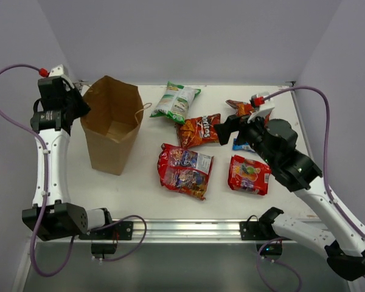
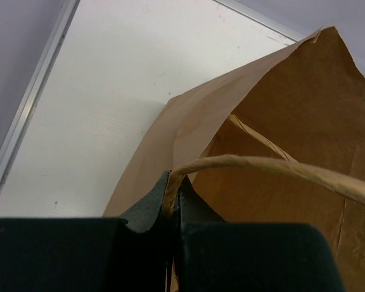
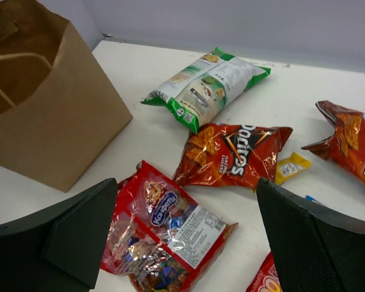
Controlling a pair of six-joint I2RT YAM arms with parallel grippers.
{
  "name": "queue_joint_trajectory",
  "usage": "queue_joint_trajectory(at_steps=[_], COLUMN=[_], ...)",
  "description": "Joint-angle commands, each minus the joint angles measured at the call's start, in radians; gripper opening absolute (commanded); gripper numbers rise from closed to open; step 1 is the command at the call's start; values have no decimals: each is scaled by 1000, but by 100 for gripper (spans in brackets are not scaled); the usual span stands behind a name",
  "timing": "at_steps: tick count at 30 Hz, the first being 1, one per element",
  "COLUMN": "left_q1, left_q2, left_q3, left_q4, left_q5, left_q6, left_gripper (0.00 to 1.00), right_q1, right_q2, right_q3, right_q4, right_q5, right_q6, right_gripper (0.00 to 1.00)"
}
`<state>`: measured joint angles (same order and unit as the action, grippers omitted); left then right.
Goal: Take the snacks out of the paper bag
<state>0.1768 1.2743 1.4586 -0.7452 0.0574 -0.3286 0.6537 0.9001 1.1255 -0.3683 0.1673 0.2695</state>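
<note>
Left gripper (image 2: 172,210) pinches paper bag (image 1: 112,125) handle near worktop's far-left corner; right gripper (image 3: 185,226) spread wide over snacks (image 1: 185,169).

White tabletop (image 1: 134,190) with a thin metal edge rail (image 2: 30,103) spreads beneath the jaws of the left gripper; plain lilac-grey walls (image 1: 188,36) rise beyond them. Soft, even light.

The paper bag (image 1: 109,131) is plain brown, the chip bag (image 1: 177,102) white-green, the Doritos bag (image 1: 199,130) red-orange.
</note>
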Motion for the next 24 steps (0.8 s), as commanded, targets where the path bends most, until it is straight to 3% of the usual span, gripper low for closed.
queue_joint_trajectory(at_steps=[1,4,8,14,20,22,24], left_q1=[62,118,213,222,231,233,234], left_q2=[19,39,54,100,128,123,97], left_q3=[77,95,48,2,6,12,19], left_q4=[64,53,112,207,185,173,170], left_q5=[121,75,122,142,98,88,76], left_q6=[-69,-63,-69,-70,-49,-41,-38], left_gripper=[0,0,0,1,39,47,66], right_q1=[0,0,0,0,-2,-2,0], right_q2=[-81,-107,-121,-113,-107,-110,-116], right_q3=[-32,-61,-90,-96,-104,-99,-93], right_q4=[-40,-64,-78,-109,-123,-132,-142], right_q5=[12,14,3,-5,-23,-23,-17], right_q6=[31,34,34,48,66,63,62], right_gripper=[99,99,99,99,99,99,99])
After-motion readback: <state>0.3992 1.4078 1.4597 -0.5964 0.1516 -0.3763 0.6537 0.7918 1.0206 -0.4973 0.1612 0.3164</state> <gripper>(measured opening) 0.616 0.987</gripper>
